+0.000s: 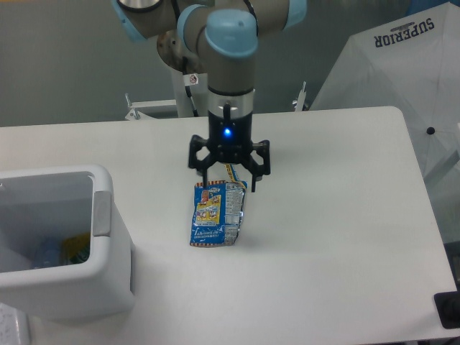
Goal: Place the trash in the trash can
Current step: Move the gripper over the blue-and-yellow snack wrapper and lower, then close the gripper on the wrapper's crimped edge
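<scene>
A flat crinkled blue snack wrapper [218,213] with yellow-red print lies on the white table [323,215], near its middle. My gripper [229,182] hangs open right over the wrapper's far end, its fingers spread to either side and nothing between them. The white trash can [65,287] stands at the table's front left. Inside it I see a pale blue and a yellow shape, too dim to name. The bottle does not show as such.
A white folded umbrella-like cover marked SUPERIOR [402,65] stands beyond the table's right edge. A dark object [447,310] sits at the front right corner. The arm's white base column [190,93] rises behind the table.
</scene>
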### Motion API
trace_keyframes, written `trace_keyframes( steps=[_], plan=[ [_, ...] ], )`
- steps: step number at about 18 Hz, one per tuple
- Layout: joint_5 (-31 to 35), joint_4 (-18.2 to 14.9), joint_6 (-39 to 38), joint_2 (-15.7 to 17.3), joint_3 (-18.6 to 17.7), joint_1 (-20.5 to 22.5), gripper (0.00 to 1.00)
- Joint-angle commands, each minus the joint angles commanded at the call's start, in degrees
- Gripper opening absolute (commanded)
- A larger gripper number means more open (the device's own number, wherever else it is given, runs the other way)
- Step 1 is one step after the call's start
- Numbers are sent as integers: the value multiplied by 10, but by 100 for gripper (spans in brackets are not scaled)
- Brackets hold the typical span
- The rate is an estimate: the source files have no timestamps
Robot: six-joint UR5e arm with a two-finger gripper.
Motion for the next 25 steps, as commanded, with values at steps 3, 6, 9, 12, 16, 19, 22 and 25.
trace_keyframes(
  steps=[3, 6, 9, 12, 16, 19, 22, 25],
  plan=[
    [24, -18, 115, -2, -18, 13, 99],
    [53, -16, 236, -32, -37, 20, 99],
    [68, -12, 293, -62, -41, 19, 99],
    [69, -12, 313, -80, -45, 18, 99],
    [91, -10, 320, -96, -46, 11, 99],
    [91, -5, 318, -101, -44, 8, 99],
    [91, -1, 312, -111, -38, 6, 99],
    [91, 1, 311, -119, -31, 1, 99]
  ],
)
